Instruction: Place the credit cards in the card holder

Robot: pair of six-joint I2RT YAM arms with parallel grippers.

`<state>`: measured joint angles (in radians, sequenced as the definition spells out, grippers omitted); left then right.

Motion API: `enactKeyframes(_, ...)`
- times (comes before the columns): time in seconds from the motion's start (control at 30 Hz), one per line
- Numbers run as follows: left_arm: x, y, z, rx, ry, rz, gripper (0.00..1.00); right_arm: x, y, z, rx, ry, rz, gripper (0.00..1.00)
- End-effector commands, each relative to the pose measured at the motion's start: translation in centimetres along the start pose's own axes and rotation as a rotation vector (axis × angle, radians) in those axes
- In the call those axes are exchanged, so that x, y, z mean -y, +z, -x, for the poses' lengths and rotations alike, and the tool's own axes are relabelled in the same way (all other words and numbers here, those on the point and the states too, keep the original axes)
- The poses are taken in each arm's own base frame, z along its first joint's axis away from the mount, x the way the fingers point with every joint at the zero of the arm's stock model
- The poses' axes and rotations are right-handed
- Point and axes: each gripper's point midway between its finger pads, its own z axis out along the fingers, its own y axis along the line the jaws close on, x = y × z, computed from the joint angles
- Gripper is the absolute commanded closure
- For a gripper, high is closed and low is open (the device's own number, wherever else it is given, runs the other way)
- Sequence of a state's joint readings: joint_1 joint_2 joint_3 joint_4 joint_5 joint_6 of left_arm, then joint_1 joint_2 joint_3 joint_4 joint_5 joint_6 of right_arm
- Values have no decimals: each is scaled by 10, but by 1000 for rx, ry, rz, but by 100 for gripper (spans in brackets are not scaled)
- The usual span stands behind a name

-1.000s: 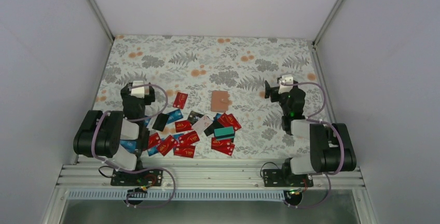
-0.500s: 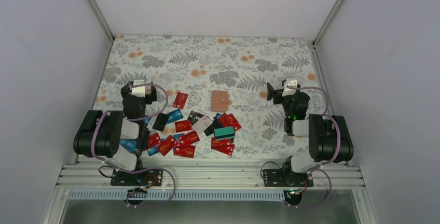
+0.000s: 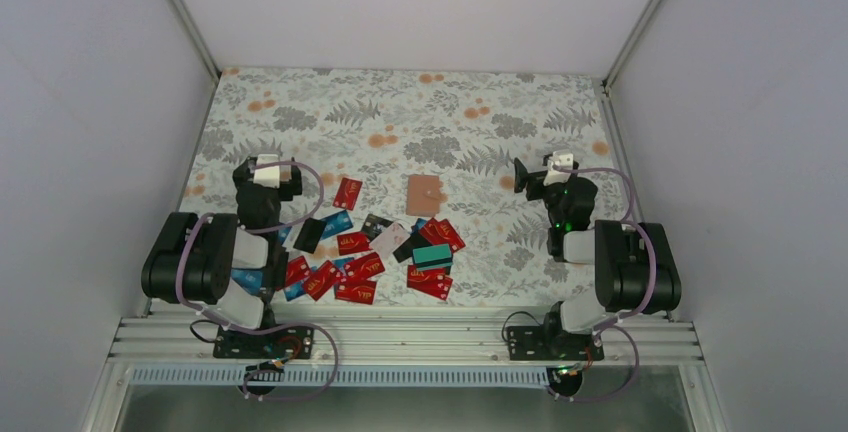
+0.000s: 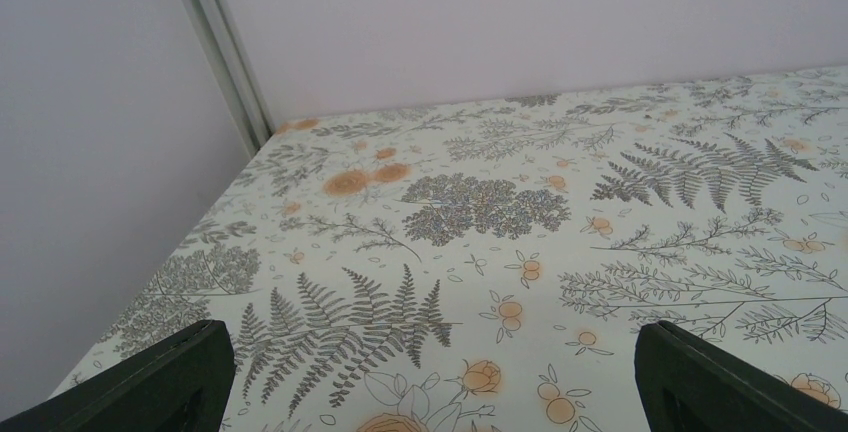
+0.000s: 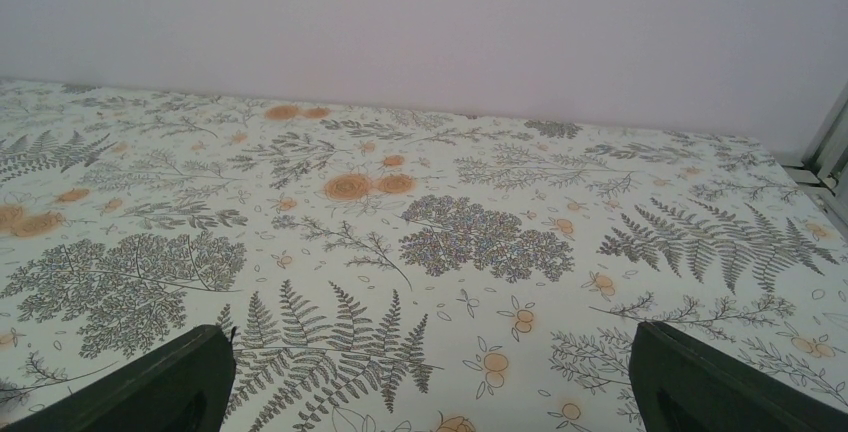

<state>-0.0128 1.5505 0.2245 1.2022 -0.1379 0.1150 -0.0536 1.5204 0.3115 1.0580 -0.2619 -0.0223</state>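
Top view: small tan leather-like card holder [image 3: 424, 195] lies flat mid-table. Flat plastic credit cards [image 3: 362, 267], mostly red, are scattered just nearer the arm bases. L gripper [image 4: 430, 387] & R gripper [image 5: 430, 387]: jaws spread wide, empty, over floral tablecloth [image 3: 400, 112].

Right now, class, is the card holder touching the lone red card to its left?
Apart. The top view shows bare tablecloth between the card holder and the lone red card.
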Motion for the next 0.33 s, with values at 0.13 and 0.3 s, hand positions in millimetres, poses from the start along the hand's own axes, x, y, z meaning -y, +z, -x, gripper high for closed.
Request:
enactKeyframes(0.13, 1, 2, 17, 64, -29, -12, 0, 1, 1, 12, 46, -12, -2, 0)
enactKeyframes(0.3, 0, 3, 17, 64, -28, -12, 0, 2, 0, 13, 51, -12, -6, 0)
